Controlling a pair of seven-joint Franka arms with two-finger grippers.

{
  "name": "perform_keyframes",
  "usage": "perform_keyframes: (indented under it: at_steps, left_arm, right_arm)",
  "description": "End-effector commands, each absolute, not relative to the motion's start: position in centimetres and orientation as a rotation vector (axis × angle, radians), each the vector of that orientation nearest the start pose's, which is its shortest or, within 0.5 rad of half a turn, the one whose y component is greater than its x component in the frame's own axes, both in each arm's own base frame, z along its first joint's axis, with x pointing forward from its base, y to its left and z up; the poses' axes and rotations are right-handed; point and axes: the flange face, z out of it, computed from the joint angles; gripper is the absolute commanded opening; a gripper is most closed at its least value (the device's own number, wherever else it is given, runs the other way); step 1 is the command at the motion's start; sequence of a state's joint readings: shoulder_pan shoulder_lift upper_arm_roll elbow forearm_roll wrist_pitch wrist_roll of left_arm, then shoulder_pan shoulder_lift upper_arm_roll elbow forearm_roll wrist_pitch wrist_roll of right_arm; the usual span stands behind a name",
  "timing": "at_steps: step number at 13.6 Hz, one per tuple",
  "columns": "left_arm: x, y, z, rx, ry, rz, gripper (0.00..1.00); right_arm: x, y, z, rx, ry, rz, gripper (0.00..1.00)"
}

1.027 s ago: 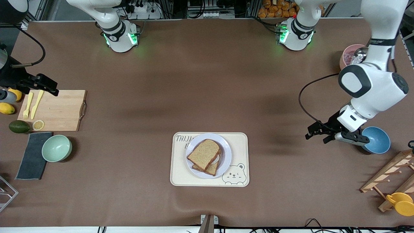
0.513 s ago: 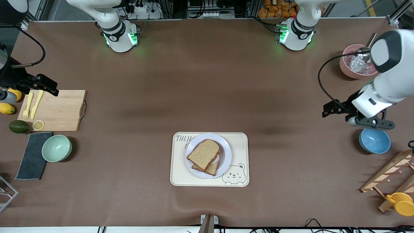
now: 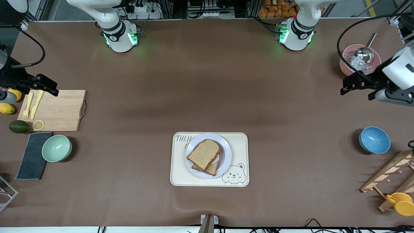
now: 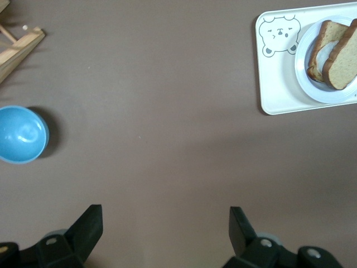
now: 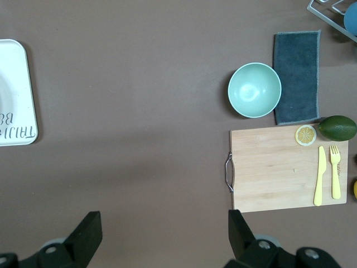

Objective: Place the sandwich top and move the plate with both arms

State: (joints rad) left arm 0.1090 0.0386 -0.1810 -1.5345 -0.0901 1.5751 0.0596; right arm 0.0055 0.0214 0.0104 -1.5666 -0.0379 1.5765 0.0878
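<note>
Sandwich top: a brown wholegrain slice lying askew on a lower slice, both on the plate, which sits on the cream bear tray near the front camera, midway along the tabletop. Left claw: fingers spread wide and empty, held over bare tabletop beside the pink bowl, well apart from the blue bowl. Right claw: fingers wide apart, empty, hanging over the cutting board with its yellow cutlery. Green bowl: beside a dark cloth.
</note>
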Motion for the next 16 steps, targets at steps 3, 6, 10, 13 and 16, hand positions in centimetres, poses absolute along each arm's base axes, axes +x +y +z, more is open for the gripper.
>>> perform_keyframes:
  at_steps: [3,6,10,13,16]
  left_arm:
    - [54.6,-7.2,63.9,-3.133,0.119,0.011,1.0]
    - [54.4,-7.9,64.1,-3.106,0.243,0.009,1.0]
    - [54.5,-8.4,63.7,-3.117,0.272,0.025,1.0]
    - [54.6,-8.2,63.8,-3.122,0.273,0.021,1.0]
    - [54.5,-8.6,64.0,-3.15,0.268,0.019,1.0]
  right_arm:
    - [56.1,0.2,61.6,-3.19,0.131,0.015,1.0]
    - [56.0,0.3,61.6,-3.181,0.124,0.014,1.0]
    - [55.8,0.5,61.1,-3.167,0.129,-0.019,1.0]
    - [55.7,0.7,61.2,-3.157,0.146,-0.029,1.0]
    - [55.6,0.5,61.4,-3.124,0.164,-0.03,1.0]
